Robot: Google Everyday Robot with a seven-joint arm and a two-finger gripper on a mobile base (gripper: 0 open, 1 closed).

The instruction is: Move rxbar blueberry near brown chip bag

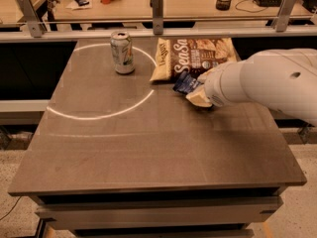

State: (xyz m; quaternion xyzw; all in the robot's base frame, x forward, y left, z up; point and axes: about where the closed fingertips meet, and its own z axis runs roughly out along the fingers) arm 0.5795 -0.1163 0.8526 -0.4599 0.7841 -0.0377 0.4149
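The pincer [197, 94] grips the blue bar [185, 83] at the near edge of the chip bag [195, 57]. A can [122, 52] stands farther left

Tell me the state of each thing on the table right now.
Silver-green drink can: upright.
Large puffy brown chip bag: lying flat at the back of the table.
Small navy-blue rxbar blueberry: at the gripper, by the bag's front edge.
Gripper: low over the table, before the bag.
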